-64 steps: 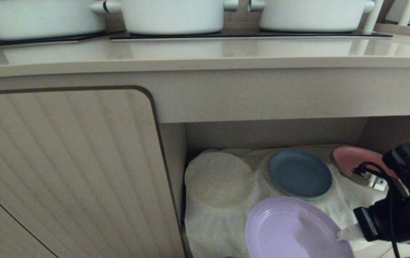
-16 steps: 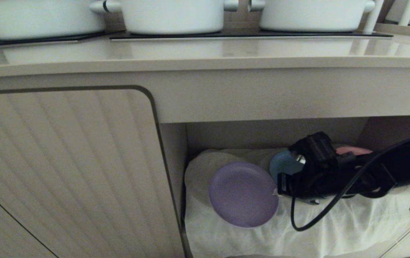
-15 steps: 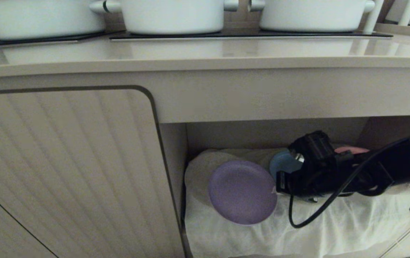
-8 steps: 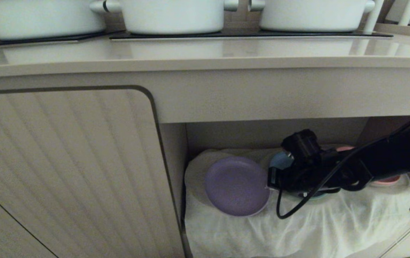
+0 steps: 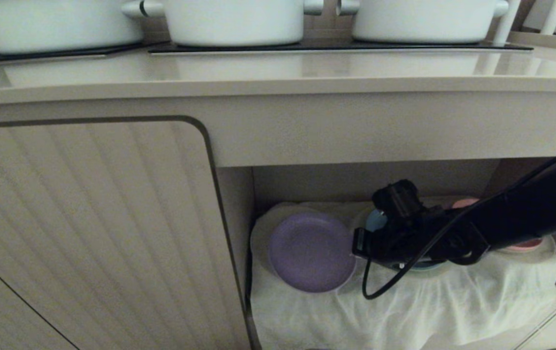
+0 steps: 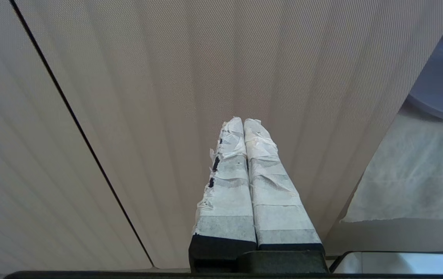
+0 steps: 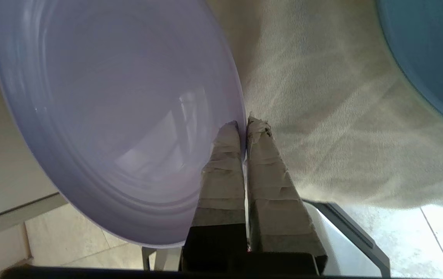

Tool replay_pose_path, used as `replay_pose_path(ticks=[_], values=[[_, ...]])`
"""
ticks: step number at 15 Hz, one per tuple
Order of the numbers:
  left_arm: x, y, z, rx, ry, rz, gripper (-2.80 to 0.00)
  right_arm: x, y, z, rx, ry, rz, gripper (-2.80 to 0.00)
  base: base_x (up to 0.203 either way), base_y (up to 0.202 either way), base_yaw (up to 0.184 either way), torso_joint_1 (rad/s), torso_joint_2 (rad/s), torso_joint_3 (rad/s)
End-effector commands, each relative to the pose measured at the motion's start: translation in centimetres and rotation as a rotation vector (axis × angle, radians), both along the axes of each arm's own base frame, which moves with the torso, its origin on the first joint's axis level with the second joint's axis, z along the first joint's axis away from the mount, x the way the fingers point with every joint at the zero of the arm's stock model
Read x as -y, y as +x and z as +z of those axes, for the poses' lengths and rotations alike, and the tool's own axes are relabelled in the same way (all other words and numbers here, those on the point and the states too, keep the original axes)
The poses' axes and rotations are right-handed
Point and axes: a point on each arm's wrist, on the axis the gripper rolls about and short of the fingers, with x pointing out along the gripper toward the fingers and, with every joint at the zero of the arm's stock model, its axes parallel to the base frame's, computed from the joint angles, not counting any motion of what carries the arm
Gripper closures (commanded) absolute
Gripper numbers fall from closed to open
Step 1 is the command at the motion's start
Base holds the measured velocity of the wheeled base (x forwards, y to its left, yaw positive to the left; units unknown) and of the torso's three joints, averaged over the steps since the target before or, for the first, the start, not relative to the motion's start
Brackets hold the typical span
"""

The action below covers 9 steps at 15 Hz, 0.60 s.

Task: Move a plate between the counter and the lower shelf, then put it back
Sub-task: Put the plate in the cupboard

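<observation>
Head view. The counter [image 5: 278, 80] spans the upper part of the frame, carrying white pots [image 5: 234, 19] on black panels; no plate lies on it. Lower centre and right: the lower shelf [image 5: 370, 180], its base covered by a wrinkled white cloth [image 5: 404, 311]. The plate [image 5: 309, 252], lavender, is held at the left end of the recess over a round hump in the cloth, tilted, its near edge lower. The right gripper [image 5: 356, 248] meets the plate's right rim, its black arm reaching in from the right edge of the frame. A blue plate [image 5: 376, 219] and a pink plate [image 5: 526, 243] show in part behind the arm.

Left wrist view. The left gripper [image 6: 244, 128], centre frame, has its taped fingers pressed together on nothing, facing a ribbed cabinet door [image 6: 167, 97]; parked. A sliver of the plate shows at the upper right edge.

Right wrist view. The two taped fingers [image 7: 225, 162] are pinched tight on the plate's rim, one on each face; the plate fills the upper left.

Status. Judged: the plate is being lowered onto the shelf but not yet released. Left to do: let go there, then carry it back up to the counter.
</observation>
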Motion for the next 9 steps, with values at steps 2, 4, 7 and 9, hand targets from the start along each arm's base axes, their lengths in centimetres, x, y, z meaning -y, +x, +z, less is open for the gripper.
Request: replay_pose_path(ticks=[2,4,7,9], values=[[0.0,0.0,0.0,0.001,0.000,0.000,0.00,-0.2,0.3,-0.3,-0.004,0.012,-0.011,0.00,0.000,0.000,0.000,0.000,0.00,0.000],[0.0,0.0,0.0,0.001,0.000,0.000,0.00,-0.6,1.0,0.3,0.003,0.047,-0.041,0.00,0.000,0.000,0.000,0.000,0.00,0.000],[0.0,0.0,0.0,0.001,0.000,0.000,0.00,-0.8,1.4,0.4,0.002,0.058,-0.052,0.00,0.000,0.000,0.000,0.000,0.00,0.000],[0.0,0.0,0.0,0.001,0.000,0.000,0.00,-0.7,1.3,0.2,-0.019,0.049,-0.052,0.00,0.000,0.000,0.000,0.000,0.00,0.000]])
